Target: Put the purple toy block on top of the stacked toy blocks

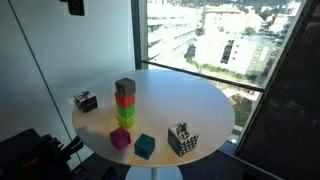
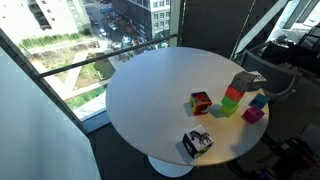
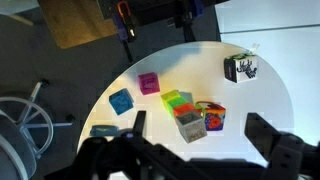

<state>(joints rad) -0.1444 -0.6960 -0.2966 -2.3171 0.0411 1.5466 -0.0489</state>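
The purple toy block lies on the round white table, just in front of the stacked toy blocks, and touches nothing. The stack is grey on top, orange-red in the middle and lime green below. Both also show in an exterior view, the purple block and the stack. In the wrist view the purple block sits up and left of the stack. My gripper is open and empty, high above the table.
A teal cube lies beside the purple block. A black-and-white patterned cube sits near the table edge. A colourful patterned cube lies next to the stack. Tall windows stand behind the table.
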